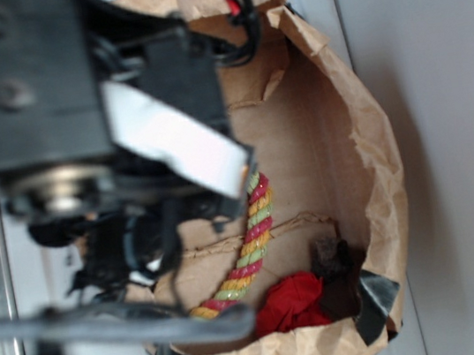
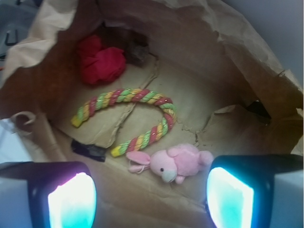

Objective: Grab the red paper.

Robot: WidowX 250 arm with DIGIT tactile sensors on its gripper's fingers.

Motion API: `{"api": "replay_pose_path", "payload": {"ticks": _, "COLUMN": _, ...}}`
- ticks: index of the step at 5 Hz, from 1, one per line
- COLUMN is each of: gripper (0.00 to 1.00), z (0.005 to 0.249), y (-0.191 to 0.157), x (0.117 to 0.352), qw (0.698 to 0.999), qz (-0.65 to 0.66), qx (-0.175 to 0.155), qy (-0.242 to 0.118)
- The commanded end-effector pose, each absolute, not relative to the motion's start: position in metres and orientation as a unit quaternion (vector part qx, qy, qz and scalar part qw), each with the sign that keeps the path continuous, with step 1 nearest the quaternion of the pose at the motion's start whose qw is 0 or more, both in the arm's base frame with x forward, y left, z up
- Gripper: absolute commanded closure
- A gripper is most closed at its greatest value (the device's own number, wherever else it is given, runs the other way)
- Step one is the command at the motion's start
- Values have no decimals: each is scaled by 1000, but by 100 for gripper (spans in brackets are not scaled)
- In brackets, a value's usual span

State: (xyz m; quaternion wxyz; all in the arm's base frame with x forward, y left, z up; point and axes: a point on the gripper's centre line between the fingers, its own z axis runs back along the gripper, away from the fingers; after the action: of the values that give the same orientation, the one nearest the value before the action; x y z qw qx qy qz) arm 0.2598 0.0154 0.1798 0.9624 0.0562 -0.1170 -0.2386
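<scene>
Fingers apart above the bag, red paper untouched in the corner

Paper bag (image 2: 247,61) walls of crumpled brown surround everything in the wrist view, and the floor of the bag is creased and torn in places. The red paper (image 2: 100,63) lies at the far end of that floor, tucked against the wall, with a small dark brown lump (image 2: 137,53) just beside it. Nearer the camera a striped rope cane (image 2: 142,111) in red, yellow and green curves across the middle of the floor, apart from the red paper. A pink plush toy (image 2: 173,163) lies on its side close to the lower end of the rope.

The gripper (image 2: 152,197) hangs above the near part of the bag with its 2 fingers (image 2: 71,199) spread wide at the bottom corners of the wrist view, holding nothing and well apart from the red paper.

From the exterior view the dark arm (image 1: 38,100) blocks much of the bag, whose rim stands on a pale bench (image 1: 450,110); the red wad shows at the bottom edge beside the rope.
</scene>
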Motion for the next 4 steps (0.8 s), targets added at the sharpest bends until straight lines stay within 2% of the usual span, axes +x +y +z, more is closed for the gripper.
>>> {"api": "replay_pose_path", "payload": {"ticks": 1, "gripper": 0, "z": 166, "y": 5, "x": 278, "qw": 953, "qz": -263, "qx": 77, "qy": -129}}
{"api": "replay_pose_path", "payload": {"ticks": 2, "gripper": 0, "z": 150, "y": -6, "x": 285, "qw": 942, "qz": -298, "qx": 80, "qy": -132}}
{"api": "replay_pose_path", "payload": {"ticks": 4, "gripper": 0, "z": 145, "y": -32, "x": 286, "qw": 916, "qz": -358, "qx": 52, "qy": -173}}
